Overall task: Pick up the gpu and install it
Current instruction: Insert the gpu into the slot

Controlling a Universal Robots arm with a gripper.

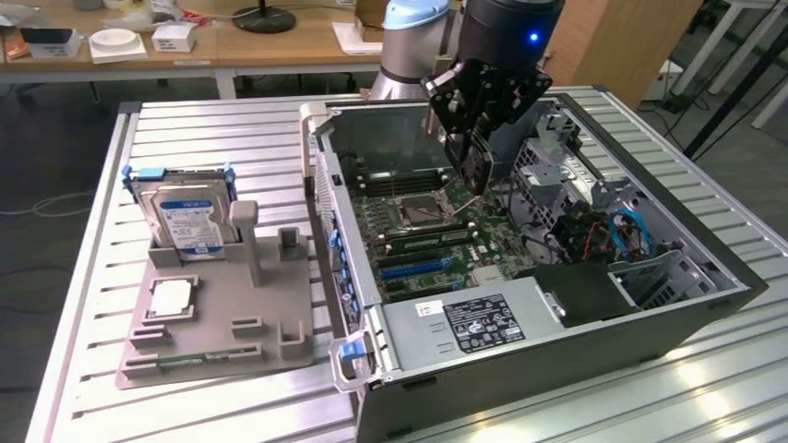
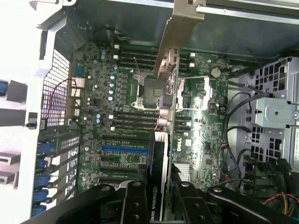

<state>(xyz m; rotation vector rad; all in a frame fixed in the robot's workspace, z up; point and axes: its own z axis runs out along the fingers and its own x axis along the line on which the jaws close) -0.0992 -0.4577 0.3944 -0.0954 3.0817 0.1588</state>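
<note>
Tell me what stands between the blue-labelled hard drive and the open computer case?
In the exterior view, the grey holder has a tall post beside the hard drive and a shorter post nearer the case.

black gpu (image 2: 159, 163), green motherboard (image 2: 205, 140), blue-labelled hard drive (image 1: 187, 221)

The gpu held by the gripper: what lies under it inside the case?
Under the gpu lies the green motherboard with its CPU socket. The card covers a strip of the board, which cannot be seen.

Bright overall, glare across table (image 1: 724, 371)
</note>
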